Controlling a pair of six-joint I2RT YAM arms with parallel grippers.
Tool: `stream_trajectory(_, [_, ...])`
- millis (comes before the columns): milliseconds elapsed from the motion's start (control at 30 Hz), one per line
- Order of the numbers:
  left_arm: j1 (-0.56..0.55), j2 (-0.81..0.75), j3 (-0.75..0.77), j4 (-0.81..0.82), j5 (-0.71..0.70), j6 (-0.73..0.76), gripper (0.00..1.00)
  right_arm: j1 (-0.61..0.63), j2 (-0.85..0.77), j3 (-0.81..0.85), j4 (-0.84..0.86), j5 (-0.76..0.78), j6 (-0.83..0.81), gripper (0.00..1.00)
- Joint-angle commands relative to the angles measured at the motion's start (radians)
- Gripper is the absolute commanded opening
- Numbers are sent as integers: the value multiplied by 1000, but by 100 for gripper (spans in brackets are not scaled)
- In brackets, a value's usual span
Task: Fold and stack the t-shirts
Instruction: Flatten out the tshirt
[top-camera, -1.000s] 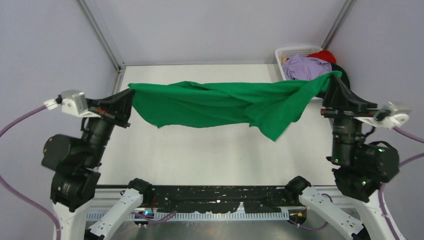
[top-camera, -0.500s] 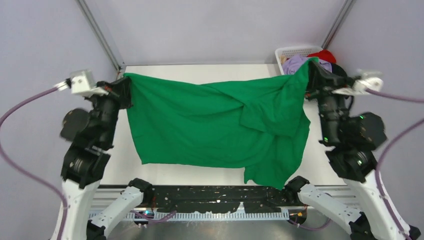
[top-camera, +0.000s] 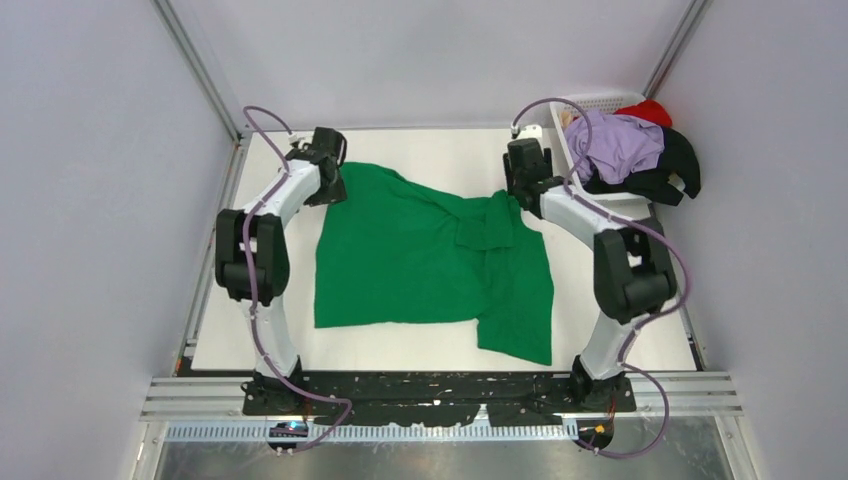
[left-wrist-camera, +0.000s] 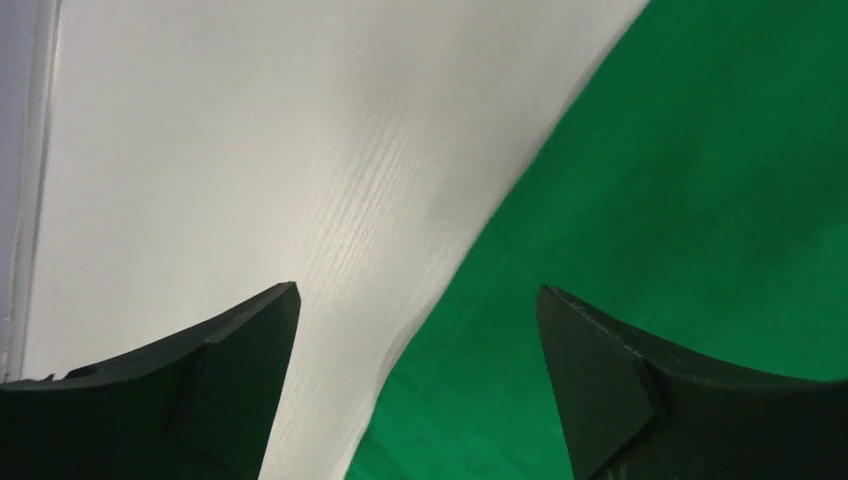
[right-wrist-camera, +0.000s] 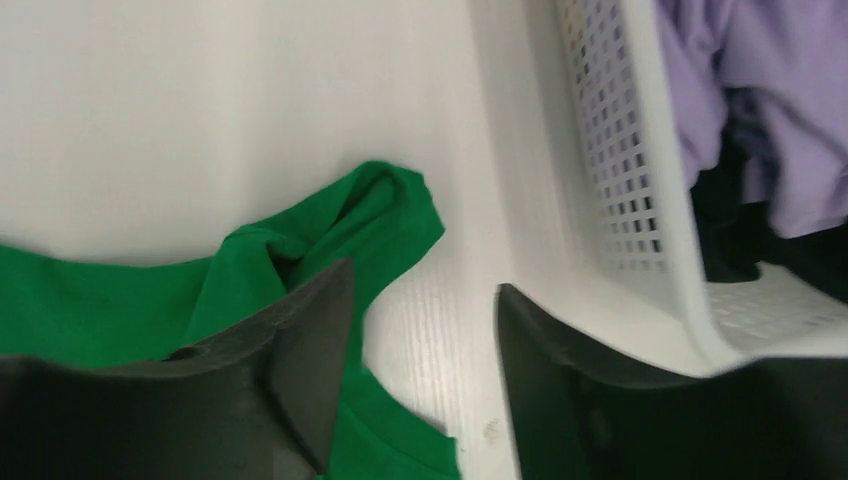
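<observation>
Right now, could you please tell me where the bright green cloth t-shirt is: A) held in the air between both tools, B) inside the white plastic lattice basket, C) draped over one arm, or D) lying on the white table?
D: the bright green cloth t-shirt lies spread on the white table, and the left tool and the right tool are both open, gripping nothing.

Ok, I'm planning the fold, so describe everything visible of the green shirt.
The green shirt is plain, soft, bright cloth spread on the table: flat on the left, rumpled and doubled over on the right, one corner trailing toward the near edge. The left hand and right hand stand open at its far corners.
</observation>
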Motion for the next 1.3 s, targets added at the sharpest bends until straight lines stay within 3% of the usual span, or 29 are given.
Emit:
stream_trajectory(0, [4, -85, 91, -76, 30, -32, 99, -1, 72, 178, -27, 18, 38, 76])
stream_trajectory(67, [4, -133, 65, -40, 60, -21, 100, -1, 74, 203, -64, 42, 68, 99])
stream_trajectory(233, [3, -282, -29, -28, 171, -21, 100, 0, -49, 127, -127, -1, 108, 95])
stream_trajectory(500, [-11, -586, -493, 155, 573, -77, 100, 1, -402, -227, -226, -267, 338, 95])
stream_trajectory(700, [-37, -651, -738, 298, 721, -135, 100, 17, -531, -460, -205, -494, 398, 95])
stream_trajectory(933, [-35, -500, -744, 342, 691, -147, 100, 33, -385, -527, -112, -554, 436, 95])
stream_trajectory(1267, [-6, -229, -514, 250, 630, -132, 100, -11, -27, -295, -91, -499, 470, 96])
